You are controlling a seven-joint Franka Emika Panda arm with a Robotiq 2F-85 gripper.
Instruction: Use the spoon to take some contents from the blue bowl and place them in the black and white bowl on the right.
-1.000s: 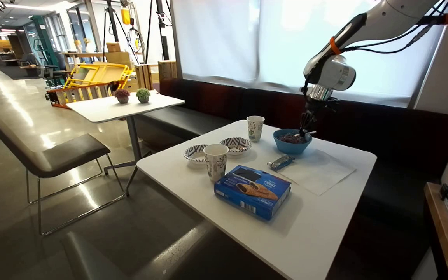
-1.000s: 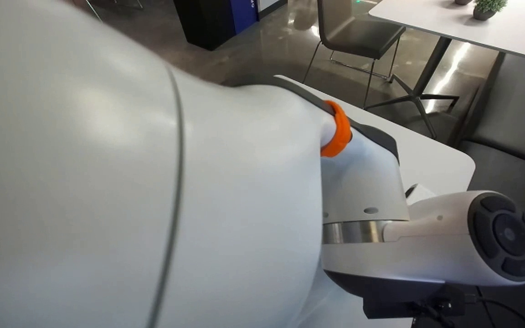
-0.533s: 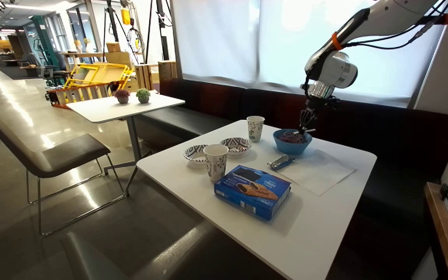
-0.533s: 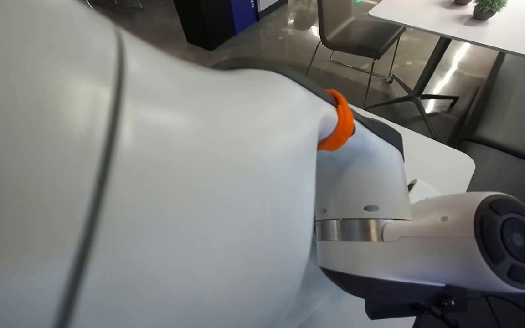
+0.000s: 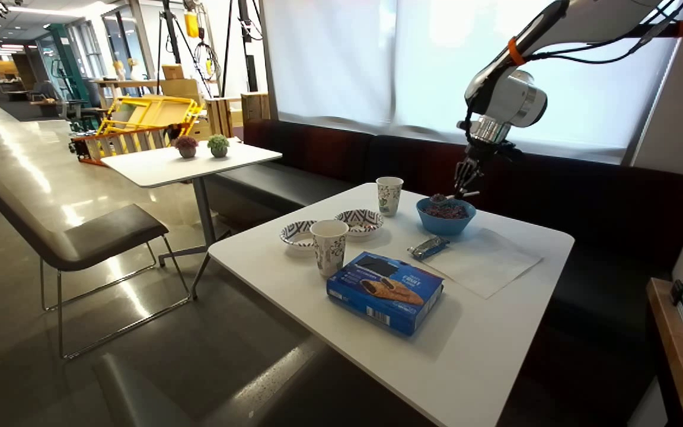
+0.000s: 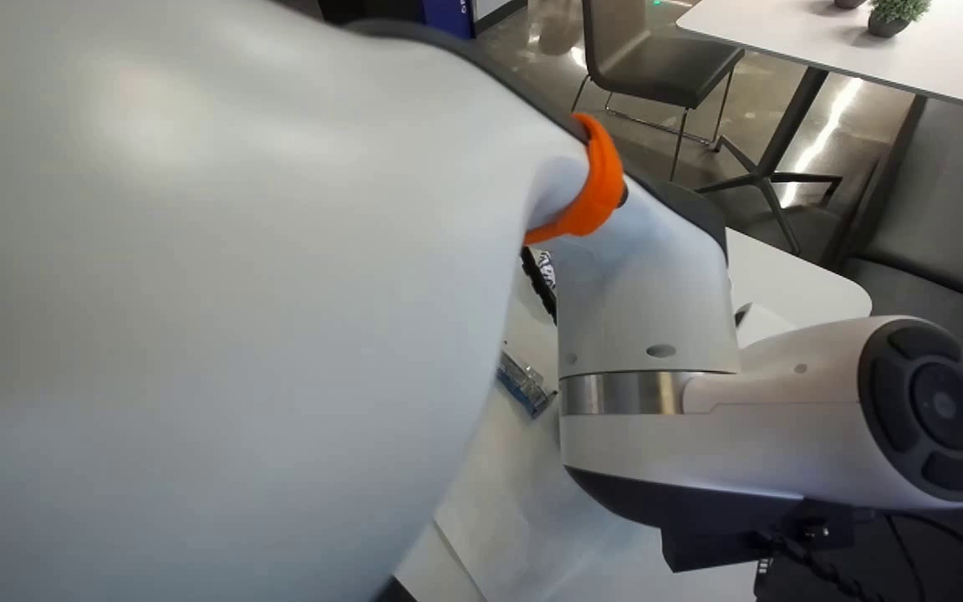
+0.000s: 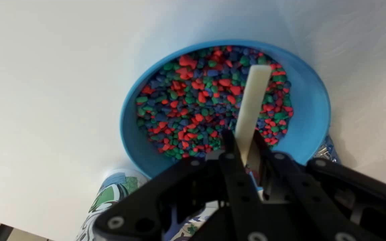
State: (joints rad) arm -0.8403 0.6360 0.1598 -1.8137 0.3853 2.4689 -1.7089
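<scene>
My gripper (image 5: 463, 191) is shut on the light-coloured spoon (image 5: 471, 194), above the blue bowl (image 5: 445, 225) in an exterior view. The spoon's head holds a small dark heap (image 5: 438, 199), at about the bowl's far rim. In the wrist view the fingertips (image 7: 243, 135) close on the spoon's handle (image 7: 252, 100); its head is hidden behind the fingers. The blue bowl (image 7: 310, 110) contains red, green and blue pebble-like bits (image 7: 193, 100). Two black and white patterned bowls (image 5: 361, 233) (image 5: 291, 238) stand to the left in an exterior view; the nearer-to-blue one holds some bits.
Patterned paper cups stand near the bowls (image 5: 389, 196) (image 5: 329, 249). A flat blue box (image 5: 384, 292) lies at the table's front. A silver-blue wrapped packet (image 5: 428, 248) and a white sheet (image 5: 487, 261) lie beside the blue bowl. The arm (image 6: 281, 293) covers much of an exterior view.
My gripper has risen a little from the blue bowl. The spoon's head has come up out of the contents and now shows with a heap on it.
</scene>
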